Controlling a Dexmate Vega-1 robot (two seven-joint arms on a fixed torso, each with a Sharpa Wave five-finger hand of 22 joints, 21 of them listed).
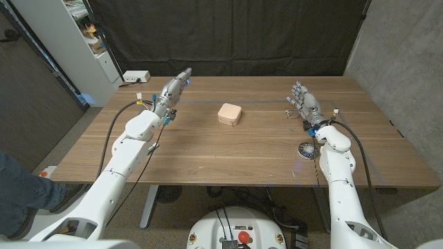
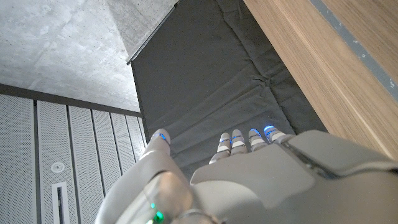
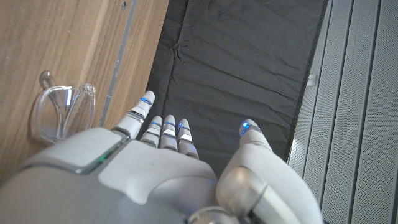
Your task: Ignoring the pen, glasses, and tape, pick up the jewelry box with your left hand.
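**Both hands open, jewelry box untouched at mid-table**

We start at our left hand (image 1: pixel 176 84), which is raised over the far left part of the wooden table (image 1: pixel 242 149) with its fingers stretched straight out and apart, holding nothing. In the left wrist view the same hand (image 2: pixel 249 180) shows its fingers (image 2: pixel 236 142) extended toward the black curtain (image 2: pixel 217 81), the thumb set off to one side, with nothing between them.

Our right hand (image 1: pixel 304 102) is over the far right part of the table, fingers spread and empty as well. In the right wrist view that hand (image 3: pixel 155 174) reaches its fingers out, and a pair of clear glasses (image 3: pixel 62 112) lies on the wood just beside it. From the head view we see the glasses (image 1: pixel 291 113) just at the inner side of the right hand. A small round dark item, which may be the tape (image 1: pixel 306 149), lies on the table nearer to us, beside the right forearm.

The jewelry box (image 1: pixel 230 114), a pale pink rounded square case, sits closed on the table between the two hands, well apart from the left hand and somewhat nearer the middle. A white box (image 1: pixel 136 77) with a cable sits at the far left corner.
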